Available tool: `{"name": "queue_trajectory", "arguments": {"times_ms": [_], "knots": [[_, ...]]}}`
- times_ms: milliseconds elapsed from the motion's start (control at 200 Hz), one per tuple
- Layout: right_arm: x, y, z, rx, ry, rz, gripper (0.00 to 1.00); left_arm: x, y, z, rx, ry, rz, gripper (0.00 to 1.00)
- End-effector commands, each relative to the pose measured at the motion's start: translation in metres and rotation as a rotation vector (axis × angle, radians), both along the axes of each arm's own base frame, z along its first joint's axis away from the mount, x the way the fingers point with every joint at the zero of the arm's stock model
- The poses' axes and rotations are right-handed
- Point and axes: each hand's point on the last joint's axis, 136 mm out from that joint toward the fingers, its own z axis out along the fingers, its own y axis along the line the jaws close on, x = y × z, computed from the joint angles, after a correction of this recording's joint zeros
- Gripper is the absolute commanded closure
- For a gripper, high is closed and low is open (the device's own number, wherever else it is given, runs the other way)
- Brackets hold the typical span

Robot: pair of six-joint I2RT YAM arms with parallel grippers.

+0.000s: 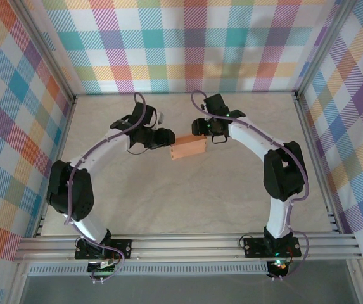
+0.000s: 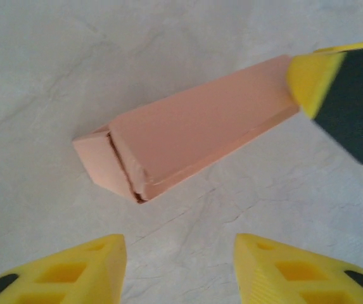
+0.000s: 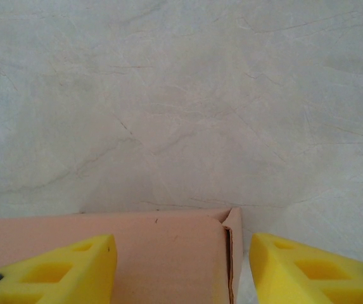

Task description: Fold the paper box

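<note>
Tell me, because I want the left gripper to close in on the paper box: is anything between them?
Nothing visible does. Bare table lies between the left gripper and the paper box; the right gripper sits at the box's far end.

Legible text, labels, brands, numbers and signs: none. Item, paper box [image 2: 200,136]: plain salmon-orange card, with no print on the faces shown. Item, small board [image 1: 105,267] at the near left of the scene: any marking on it is too small to read.
</note>
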Motion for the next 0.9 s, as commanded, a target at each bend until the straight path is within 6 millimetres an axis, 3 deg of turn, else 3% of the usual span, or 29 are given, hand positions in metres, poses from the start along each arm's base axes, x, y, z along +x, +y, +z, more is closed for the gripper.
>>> {"name": "queue_trajectory", "arguments": {"times_ms": [0,185,610,895], "knots": [[-0.004,0.001,-0.003,0.018,0.015,0.002,0.43,0.015,0.002,0.015,-0.078,-0.039,0.095,0.41],[-0.005,0.000,-0.004,0.028,0.014,-0.001,0.43,0.027,0.007,-0.005,-0.055,0.012,0.177,0.43],[-0.009,-0.003,-0.006,0.035,0.017,-0.001,0.45,0.025,0.011,-0.048,-0.005,0.098,0.199,0.75],[-0.006,0.001,0.020,0.095,-0.031,0.006,0.45,0.019,0.014,-0.065,0.023,0.125,0.194,0.79]]}}
